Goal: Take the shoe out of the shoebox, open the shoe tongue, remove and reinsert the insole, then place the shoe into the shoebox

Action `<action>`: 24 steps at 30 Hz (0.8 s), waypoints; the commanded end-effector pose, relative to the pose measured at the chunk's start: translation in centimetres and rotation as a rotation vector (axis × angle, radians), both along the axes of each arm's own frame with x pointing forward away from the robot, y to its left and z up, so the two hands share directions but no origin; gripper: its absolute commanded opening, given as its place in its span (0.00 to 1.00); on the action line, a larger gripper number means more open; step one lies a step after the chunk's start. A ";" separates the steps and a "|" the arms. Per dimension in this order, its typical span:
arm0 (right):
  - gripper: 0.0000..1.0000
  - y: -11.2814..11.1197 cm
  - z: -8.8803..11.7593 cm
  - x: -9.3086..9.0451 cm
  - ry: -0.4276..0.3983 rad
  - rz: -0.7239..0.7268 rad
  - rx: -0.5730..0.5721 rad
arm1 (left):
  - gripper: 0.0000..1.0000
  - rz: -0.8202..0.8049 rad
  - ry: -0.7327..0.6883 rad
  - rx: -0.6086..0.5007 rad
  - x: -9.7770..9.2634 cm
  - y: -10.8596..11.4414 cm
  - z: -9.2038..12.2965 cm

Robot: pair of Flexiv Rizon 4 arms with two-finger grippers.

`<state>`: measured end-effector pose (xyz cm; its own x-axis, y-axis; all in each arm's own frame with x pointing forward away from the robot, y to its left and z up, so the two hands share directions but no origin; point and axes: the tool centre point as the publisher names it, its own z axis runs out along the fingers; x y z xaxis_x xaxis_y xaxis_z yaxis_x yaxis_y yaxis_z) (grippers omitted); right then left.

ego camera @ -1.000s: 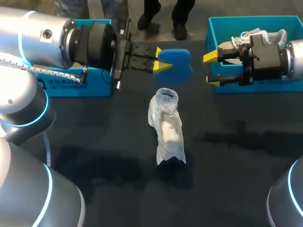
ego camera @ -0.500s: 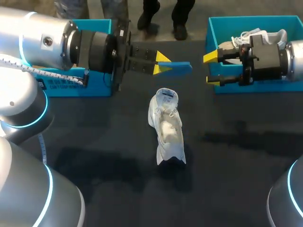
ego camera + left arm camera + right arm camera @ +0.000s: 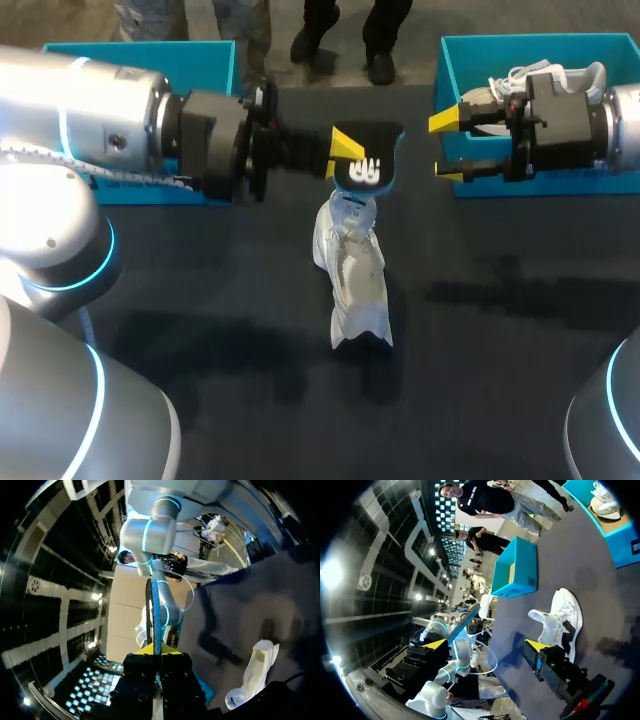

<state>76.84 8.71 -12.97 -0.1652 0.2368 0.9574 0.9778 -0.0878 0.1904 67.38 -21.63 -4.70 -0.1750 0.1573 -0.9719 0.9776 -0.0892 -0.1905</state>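
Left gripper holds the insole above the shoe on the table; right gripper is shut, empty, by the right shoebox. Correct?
No. The right gripper is open, not shut: the head view shows its yellow tips well apart, nothing between them, by the right shoebox. Rest holds: left gripper holds the insole above the shoe on the table.

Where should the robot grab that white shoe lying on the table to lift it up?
Probably across its narrow middle, coming straight down from above. The white shoe lies long and slim with its opening facing up, so the jaws can span its two sides there. The right gripper is open and free; the left gripper holds the insole.
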 end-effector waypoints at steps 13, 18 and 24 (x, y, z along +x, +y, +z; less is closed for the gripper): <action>1.00 1.5 2.5 -0.1 0.020 0.051 0.011 | 0.00 0.022 -0.290 0.019 1.5 -1.1 -5.5; 1.00 2.3 2.8 -0.1 0.041 0.088 0.003 | 0.00 0.028 -0.391 0.036 1.8 -2.0 -6.5; 1.00 2.9 2.8 -0.3 0.063 0.118 -0.004 | 0.00 0.031 -0.407 0.026 1.9 -3.3 -6.8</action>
